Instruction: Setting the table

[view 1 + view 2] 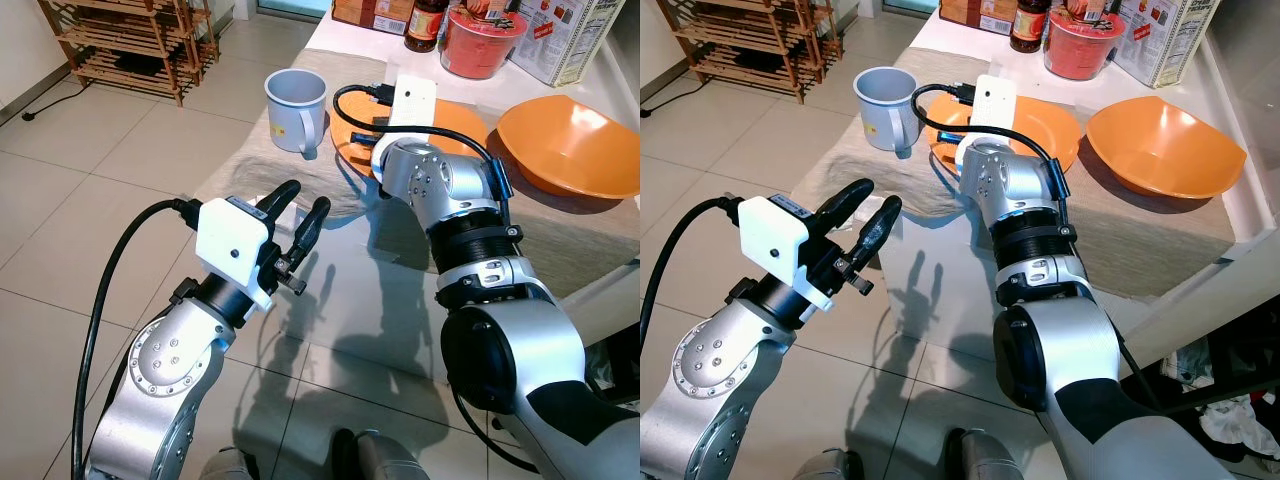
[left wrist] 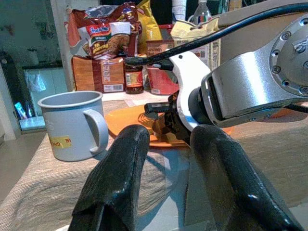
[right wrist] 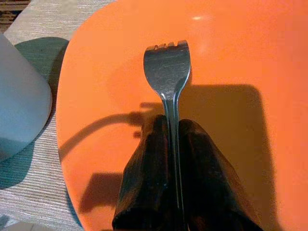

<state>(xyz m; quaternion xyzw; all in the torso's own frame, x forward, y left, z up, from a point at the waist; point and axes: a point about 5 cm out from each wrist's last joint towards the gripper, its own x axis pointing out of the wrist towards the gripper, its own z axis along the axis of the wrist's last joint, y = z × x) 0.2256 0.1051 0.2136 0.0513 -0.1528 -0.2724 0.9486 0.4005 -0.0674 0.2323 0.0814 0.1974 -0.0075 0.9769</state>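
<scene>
The right gripper point(image 3: 173, 144), clamped on a fork point(image 3: 167, 67), holds it over the orange plate point(image 3: 231, 48) beside the grey mug point(image 1: 296, 108), so laying the fork down comes next, while the left gripper point(image 1: 300, 215) waits parted near the table's edge.

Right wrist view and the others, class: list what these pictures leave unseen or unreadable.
- Fork: handle hidden between the right tool's fingers.
- Orange plate: partly covered by the right arm, eye views.
- Cereal box: cut off by the top edge.
- Mug sticker: print too small to read.
</scene>
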